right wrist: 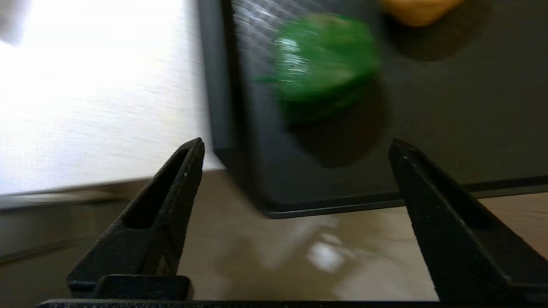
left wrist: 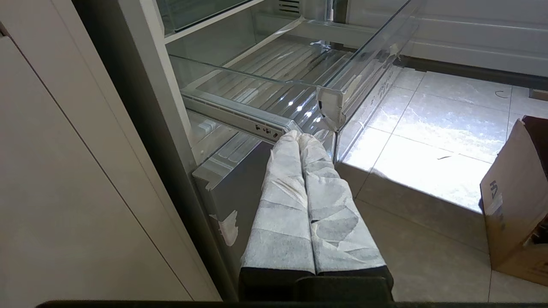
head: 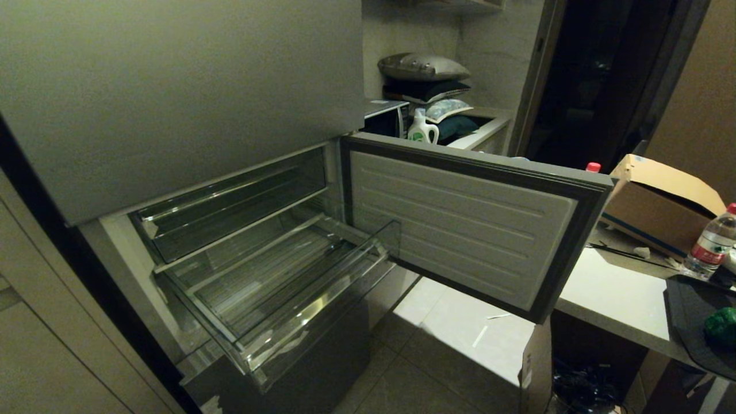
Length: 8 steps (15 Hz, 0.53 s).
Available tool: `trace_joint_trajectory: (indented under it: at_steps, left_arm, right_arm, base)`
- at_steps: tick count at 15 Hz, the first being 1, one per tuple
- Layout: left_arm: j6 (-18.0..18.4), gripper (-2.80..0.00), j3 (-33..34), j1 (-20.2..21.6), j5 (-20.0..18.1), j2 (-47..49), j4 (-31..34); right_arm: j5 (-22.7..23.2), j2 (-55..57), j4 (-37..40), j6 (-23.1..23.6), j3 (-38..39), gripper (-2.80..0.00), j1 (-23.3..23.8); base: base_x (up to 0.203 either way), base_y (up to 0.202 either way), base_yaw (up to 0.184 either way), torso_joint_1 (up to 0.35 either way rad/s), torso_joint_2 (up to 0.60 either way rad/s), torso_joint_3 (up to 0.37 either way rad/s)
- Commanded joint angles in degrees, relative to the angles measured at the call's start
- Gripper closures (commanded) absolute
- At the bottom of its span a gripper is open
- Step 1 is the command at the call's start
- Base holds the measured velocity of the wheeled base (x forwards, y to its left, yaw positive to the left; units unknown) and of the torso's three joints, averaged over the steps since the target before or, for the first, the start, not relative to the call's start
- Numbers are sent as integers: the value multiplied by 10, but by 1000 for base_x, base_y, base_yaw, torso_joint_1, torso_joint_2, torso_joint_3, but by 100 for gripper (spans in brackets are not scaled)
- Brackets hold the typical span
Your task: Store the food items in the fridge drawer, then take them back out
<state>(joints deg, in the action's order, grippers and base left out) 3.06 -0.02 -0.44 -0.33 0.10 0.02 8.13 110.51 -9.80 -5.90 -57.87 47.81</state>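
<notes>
On the left stood the grey fridge (head: 172,86), its upper door panel shut and its lower door (head: 460,224) swung wide. The fridge drawer (head: 276,287) was pulled out, clear and ribbed on its floor, with nothing visible in it; a shallower clear tray (head: 230,207) sat above it, further back. The left tool (left wrist: 299,137), its two white-wrapped fingers (left wrist: 282,205) pressed together and holding nothing, hung low beside the front left corner of the drawer, just short of the drawer's metal rail (left wrist: 239,119).

Right of the open door ran the pale counter (head: 609,299). Toward its back edge lay a cardboard box (head: 661,201) and, near it, a clear water bottle (head: 710,244) with a red cap. A dark mat (head: 687,316) covered the counter's right end and reached its front edge. On that mat, near its front left corner, rested the green food item (right wrist: 323,64), glossy and rounded; the orange-tan food item (right wrist: 417,9) lay beyond it, apart from it, only partly in the right wrist view.

The right tool (right wrist: 295,154) hovered off the counter's front edge, its black fingers (right wrist: 171,188) spread wide and empty, with the green piece ahead between them but not touched.
</notes>
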Motion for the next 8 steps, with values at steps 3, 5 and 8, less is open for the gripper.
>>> trace_joint_trajectory:
  at_steps: [3, 5, 8]
  left_arm:
    - [0, 0, 0, 0, 0, 1, 0]
    - [0, 0, 0, 0, 0, 1, 0]
    - [0, 0, 0, 0, 0, 1, 0]
  right_arm:
    - [-81, 48, 0, 68, -38, -280, 0]
    - [-90, 67, 0, 87, -63, -280, 0]
    - [-38, 81, 0, 125, -71, -280, 0]
  base:
    - [0, 0, 0, 0, 0, 0]
    - [0, 0, 0, 0, 0, 0]
    - [0, 0, 0, 0, 0, 0]
